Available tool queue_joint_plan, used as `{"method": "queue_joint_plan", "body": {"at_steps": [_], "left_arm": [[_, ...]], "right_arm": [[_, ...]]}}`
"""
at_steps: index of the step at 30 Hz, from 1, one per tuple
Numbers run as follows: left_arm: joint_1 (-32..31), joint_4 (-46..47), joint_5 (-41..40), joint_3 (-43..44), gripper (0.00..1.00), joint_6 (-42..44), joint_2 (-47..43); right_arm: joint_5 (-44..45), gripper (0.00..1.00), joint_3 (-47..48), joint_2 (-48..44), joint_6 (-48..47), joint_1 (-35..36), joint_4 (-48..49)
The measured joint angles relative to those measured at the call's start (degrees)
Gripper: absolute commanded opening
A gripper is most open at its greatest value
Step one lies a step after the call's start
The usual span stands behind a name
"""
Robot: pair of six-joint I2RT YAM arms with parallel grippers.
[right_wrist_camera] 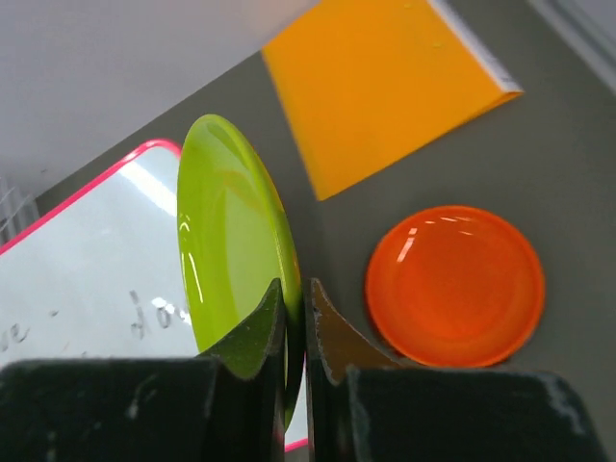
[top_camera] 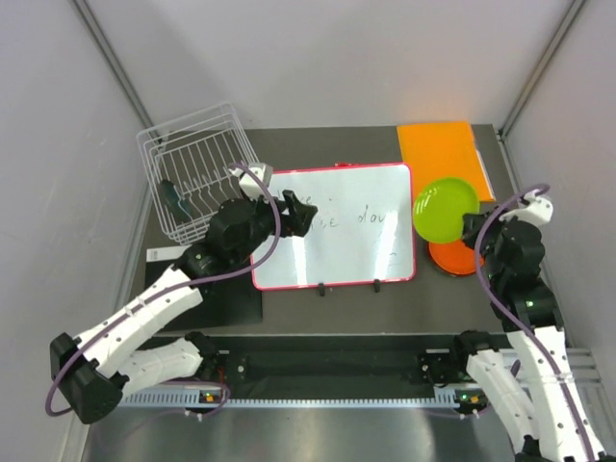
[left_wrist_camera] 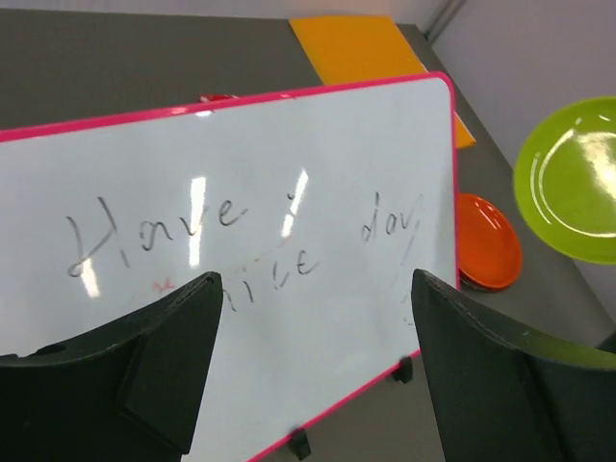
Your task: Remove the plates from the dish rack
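The white wire dish rack (top_camera: pixel 197 144) stands off the far left corner of the whiteboard (top_camera: pixel 356 245), and one dark green-teal plate (top_camera: pixel 170 199) is on edge inside it, near its front left wall. My left tool (left_wrist_camera: pixel 313 289) hangs over the whiteboard's left half, fingers spread wide with nothing between them. My right tool (right_wrist_camera: pixel 296 298) is clamped on the rim of the lime green plate (right_wrist_camera: pixel 231 250), held nearly flat above the bench (top_camera: pixel 318 140) at the whiteboard's right edge. The orange plate (right_wrist_camera: pixel 454 286) lies flat just right of the whiteboard, and the orange sheet (top_camera: pixel 438 146) lies beyond its far right corner.
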Motion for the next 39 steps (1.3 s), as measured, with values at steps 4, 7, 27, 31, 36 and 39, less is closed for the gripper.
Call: {"method": "queue_joint_plan", "body": {"at_steps": [4, 7, 27, 31, 36, 39], "left_arm": [[0.02, -3.15, -7.52, 1.44, 0.88, 3.13, -1.33], [0.42, -5.22, -11.91, 1.6, 0.89, 4.7, -2.36], [14.84, -8.28, -6.34, 0.2, 0.89, 4.04, -2.97], [17.42, -8.33, -3.85, -0.74, 0.89, 3.78, -2.95], [23.23, -8.15, -0.13, -1.03, 0.89, 3.23, -2.89], [27.15, -7.89, 2.19, -1.36, 0.89, 2.32, -2.69]], "right_arm": [[2.64, 0.0, 0.44, 0.63, -0.66, -7.85, -3.72], [2.73, 0.0, 0.15, 1.99, -0.61, -13.25, -5.18], [-13.09, 0.02, -15.47, 11.96, -0.2, -28.11, 5.35], [-14.58, 0.03, -16.72, 15.1, 0.13, -28.35, 7.87], [-15.26, 0.13, -16.98, 17.2, 0.39, -28.57, 10.64], [-14.99, 0.25, -16.98, 18.08, 0.35, -28.63, 11.96]]}}
